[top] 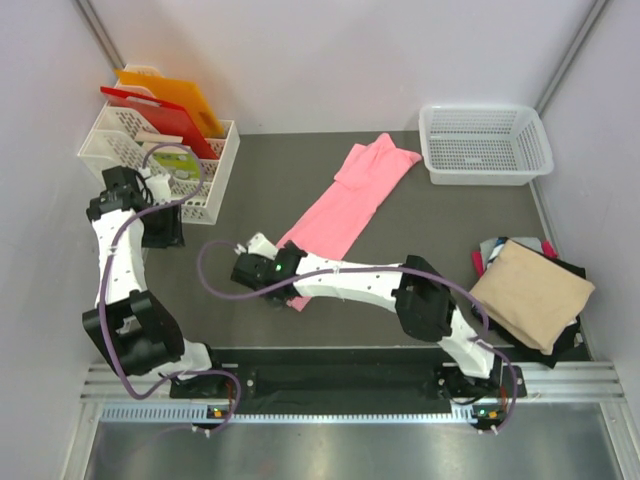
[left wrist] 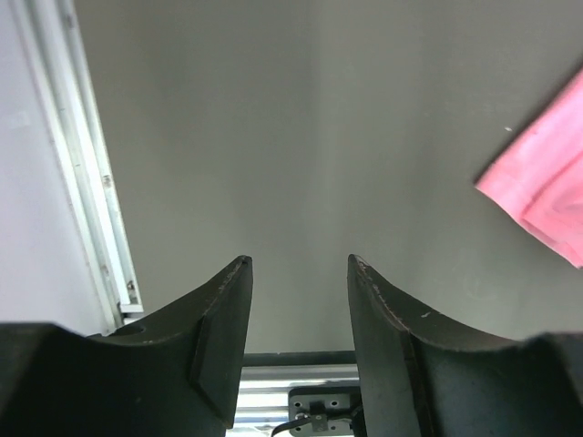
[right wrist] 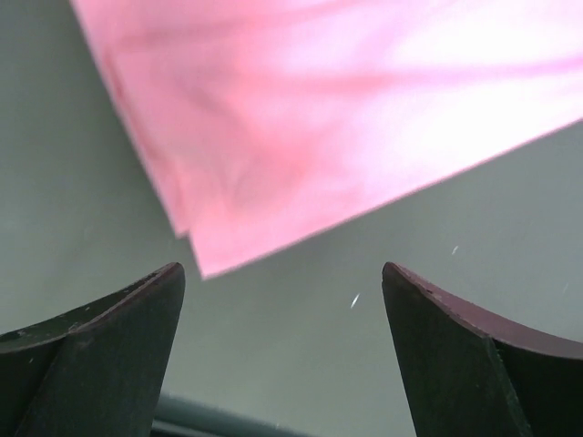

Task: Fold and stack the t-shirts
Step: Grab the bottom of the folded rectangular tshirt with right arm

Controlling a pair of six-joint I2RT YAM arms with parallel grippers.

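Note:
The salmon-pink t-shirt [top: 345,205] lies folded in a long strip on the grey table, running from near the far basket toward the middle. My right gripper [top: 283,293] is open and empty at the strip's near end; in the right wrist view its jaws [right wrist: 282,273] stand just short of the pink corner [right wrist: 346,118]. My left gripper [top: 165,235] is open and empty over bare table at the left [left wrist: 299,264], with the pink edge [left wrist: 547,182] off to its right. The tan-beige t-shirt [top: 532,292] lies folded on dark and red shirts [top: 487,255] at the right.
An empty white mesh basket [top: 485,143] stands at the back right. Another white basket [top: 205,190] at the back left holds orange and red boards [top: 165,105] and a green disc. The metal rail [top: 350,380] runs along the near edge.

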